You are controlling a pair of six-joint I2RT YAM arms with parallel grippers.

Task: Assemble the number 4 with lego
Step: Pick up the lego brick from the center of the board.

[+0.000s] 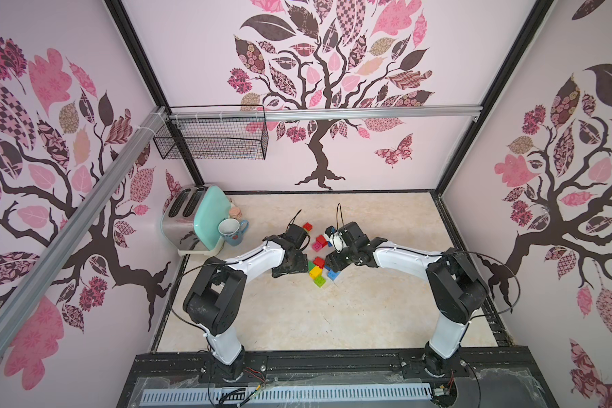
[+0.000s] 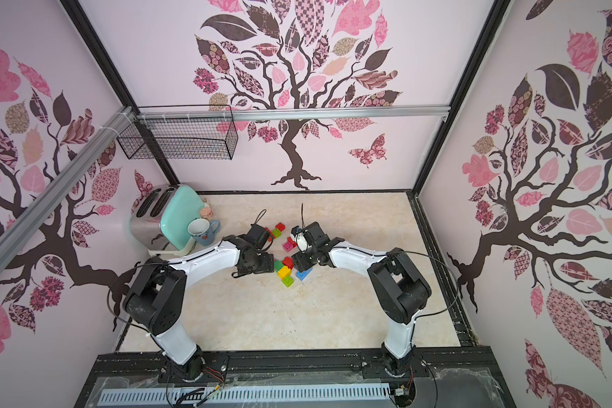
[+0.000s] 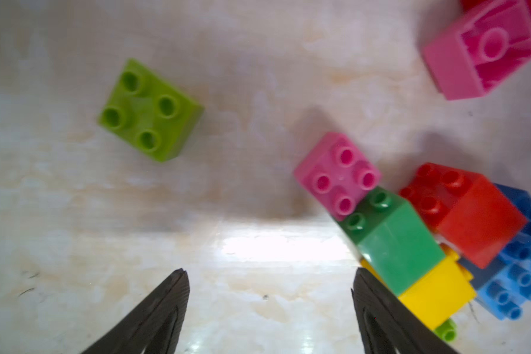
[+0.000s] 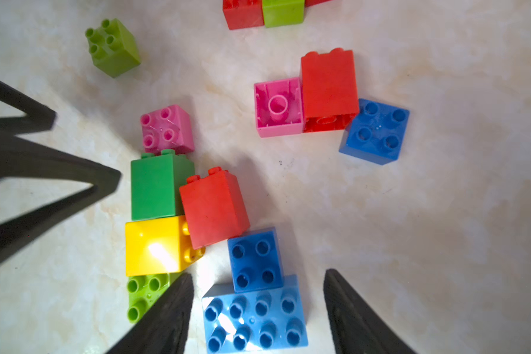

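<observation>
Right wrist view: my right jaws stand apart and hold nothing, astride a wide light-blue brick (image 4: 255, 318), with a thin gap showing at each finger. A smaller dark-blue brick (image 4: 255, 260) sits against one long edge of it. Just beside these, a yellow brick (image 4: 154, 245), a green brick (image 4: 155, 187) and a red brick (image 4: 213, 208) press together, and a pink brick (image 4: 166, 128), studs up, touches the green one. Further off, an upturned pink brick (image 4: 278, 107), a second red brick (image 4: 330, 85) and a second blue brick (image 4: 376, 131) touch one another.

Left wrist view: my left jaws are wide open and empty over the bare surface (image 3: 227, 184). One finger is just beside the green and yellow bricks; whether it touches them I cannot tell. A loose lime brick (image 3: 149, 110) sits apart.

In both top views the lego (image 1: 318, 263) (image 2: 287, 266) lies clustered mid-surface between my two arms, well apart from the mug (image 1: 232, 231) and toaster (image 1: 191, 222) by my left-hand wall.
</observation>
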